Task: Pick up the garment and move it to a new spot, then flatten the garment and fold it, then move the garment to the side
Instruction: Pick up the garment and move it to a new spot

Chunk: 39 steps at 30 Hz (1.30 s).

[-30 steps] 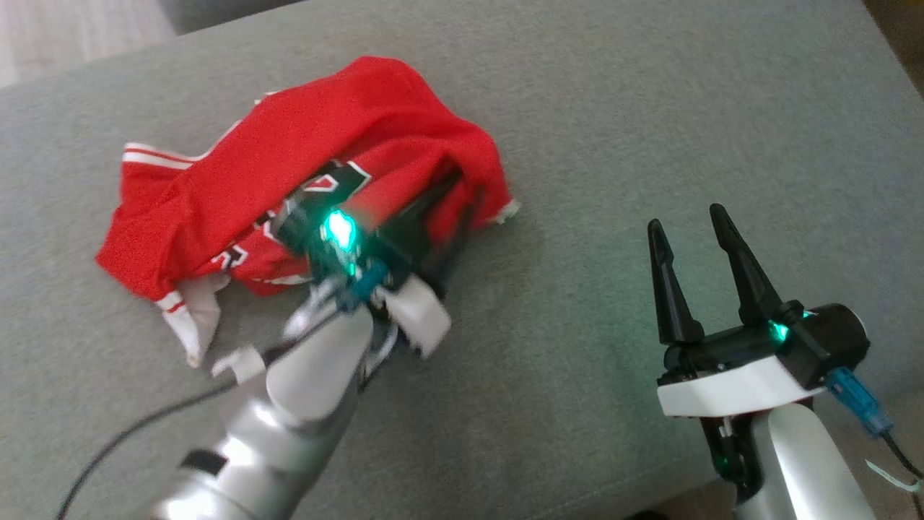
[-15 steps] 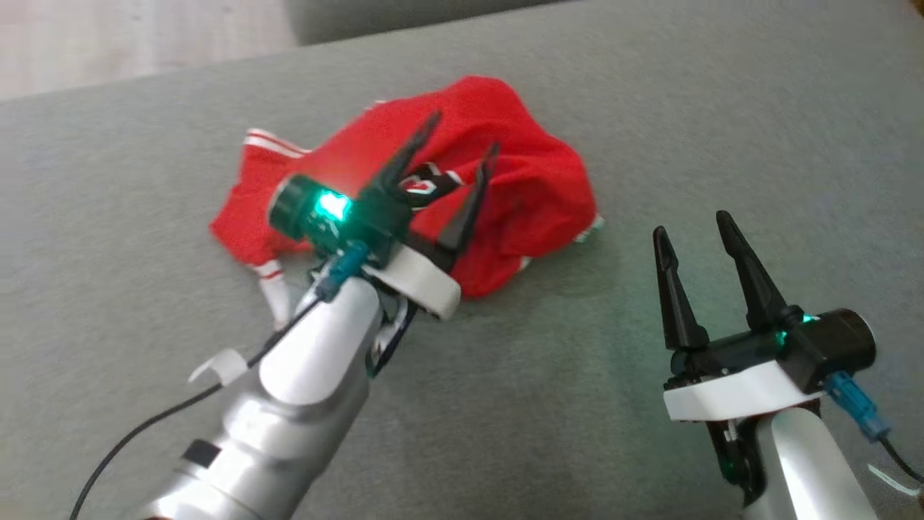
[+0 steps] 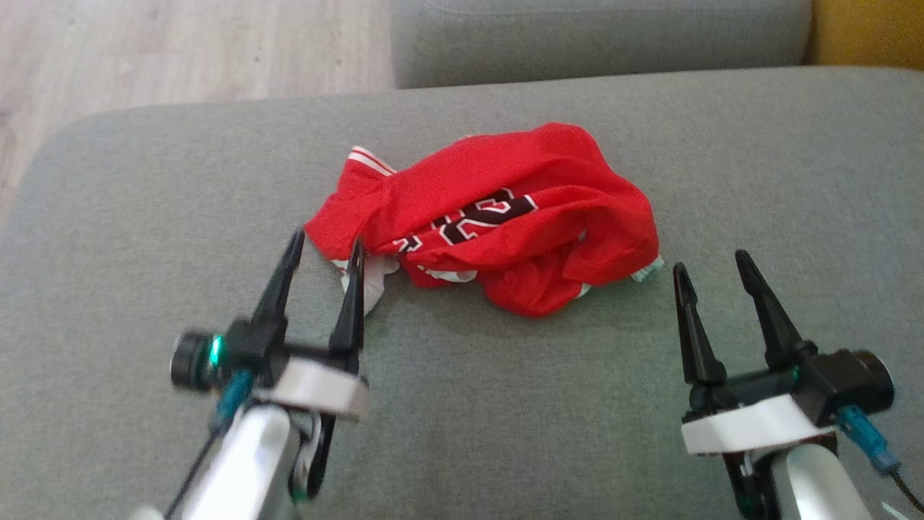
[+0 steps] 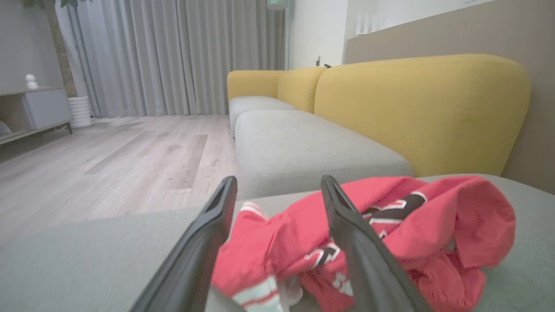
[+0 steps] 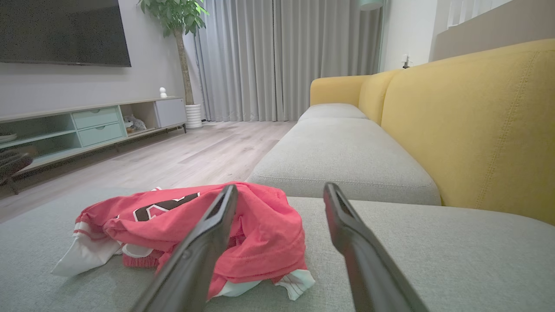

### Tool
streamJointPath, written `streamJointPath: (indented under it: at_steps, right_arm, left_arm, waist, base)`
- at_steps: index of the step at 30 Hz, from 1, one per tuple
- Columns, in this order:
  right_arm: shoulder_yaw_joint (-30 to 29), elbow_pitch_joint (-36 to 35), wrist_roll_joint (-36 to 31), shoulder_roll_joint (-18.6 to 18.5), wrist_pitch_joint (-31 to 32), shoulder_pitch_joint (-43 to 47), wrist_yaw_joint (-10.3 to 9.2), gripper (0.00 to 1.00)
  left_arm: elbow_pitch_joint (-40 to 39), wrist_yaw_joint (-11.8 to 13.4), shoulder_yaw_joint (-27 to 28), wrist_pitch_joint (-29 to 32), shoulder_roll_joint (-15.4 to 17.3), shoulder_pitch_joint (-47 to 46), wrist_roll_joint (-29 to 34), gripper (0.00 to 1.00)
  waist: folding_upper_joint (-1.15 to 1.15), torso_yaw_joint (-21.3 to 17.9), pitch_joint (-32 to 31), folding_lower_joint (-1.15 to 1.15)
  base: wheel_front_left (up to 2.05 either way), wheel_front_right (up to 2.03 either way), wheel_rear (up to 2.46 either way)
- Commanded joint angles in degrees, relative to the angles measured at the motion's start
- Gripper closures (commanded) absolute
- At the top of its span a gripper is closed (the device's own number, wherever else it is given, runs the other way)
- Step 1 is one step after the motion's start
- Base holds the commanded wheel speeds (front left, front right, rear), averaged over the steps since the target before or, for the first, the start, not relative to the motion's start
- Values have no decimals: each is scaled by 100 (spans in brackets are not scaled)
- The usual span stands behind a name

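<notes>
1. Garment (image 3: 498, 217), frame centre: thin red cloth, soft and crumpled.
2. Cushion (image 3: 505, 404) beneath: grey woven fabric, matt.
3. Floor (image 3: 180, 50), upper left: pale wood, smooth.
4. Left gripper (image 3: 326, 240), right gripper (image 3: 710, 261), lower corners: matt black plastic.

The shirt (image 3: 505, 217) lies in a heap on the seat (image 3: 505, 419), ahead of both sets of fingers. Its left end is right by the tips of the left fingers (image 3: 279, 287). Its right end is just ahead and to the left of the right fingers (image 3: 691, 328). Past the shirt is the next seat (image 3: 599, 36). The floor (image 3: 180, 50) is far ahead of the left fingers.
</notes>
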Motion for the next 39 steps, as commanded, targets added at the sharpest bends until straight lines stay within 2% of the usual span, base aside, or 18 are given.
streamJointPath:
  at_steps: [1, 7, 15, 19, 25, 31, 36, 37, 38, 39]
  right_arm:
    - [110, -192, -52, -27, -61, -39, -4, 0]
    - [98, -153, -92, -27, -61, 137, -4, 0]
    - [161, -159, -72, -27, -61, 127, -4, 0]
    - [182, -178, -65, -27, -61, 37, -4, 0]
    - [201, -177, -44, -27, -61, -134, -4, 0]
    - [175, -158, 20, -27, -61, -282, -4, 0]
    - [158, -144, 52, -27, -61, -335, -4, 0]
    - [150, -142, 60, -27, -61, -346, -4, 0]
    - [145, -138, 66, -27, -61, -357, -4, 0]
    - [139, -132, 73, -27, -61, -367, -4, 0]
  left_arm:
    - [-221, 39, 250, -29, 42, -110, -4, 0]
    - [-320, 33, 486, -29, -178, 535, 62, 0]
    - [-183, -181, 606, -29, -264, 507, 274, 0]
    - [222, -307, 505, 16, -205, 198, 394, 0]
    - [1019, -441, 419, 580, -148, -646, 438, 0]
    - [1752, -303, 472, 950, -50, -1314, 496, 0]
    - [2134, -251, 504, 1029, -25, -1583, 478, 0]
    - [2209, -255, 525, 1006, -18, -1632, 454, 51]
    - [2264, -256, 558, 950, -14, -1677, 421, 97]
    - [2302, -266, 583, 879, -12, -1720, 392, 100]
  waist:
    - [0, 86, -88, 1]
    - [0, 189, -198, 1]
    - [0, 135, -125, 1]
    - [0, 32, 99, 1]
    - [0, -192, 536, 1]
    - [0, -416, 819, 1]
    - [0, -503, 879, 1]
    - [0, -519, 881, 1]
    - [0, -533, 880, 1]
    - [0, -543, 874, 1]
  base:
    - [0, 0, 0]
    - [0, 0, 0]
    - [0, 0, 0]
    - [0, 0, 0]
    - [0, 0, 0]
    - [0, 0, 0]
    - [0, 0, 0]
    - [0, 0, 0]
    - [0, 0, 0]
    - [0, 0, 0]
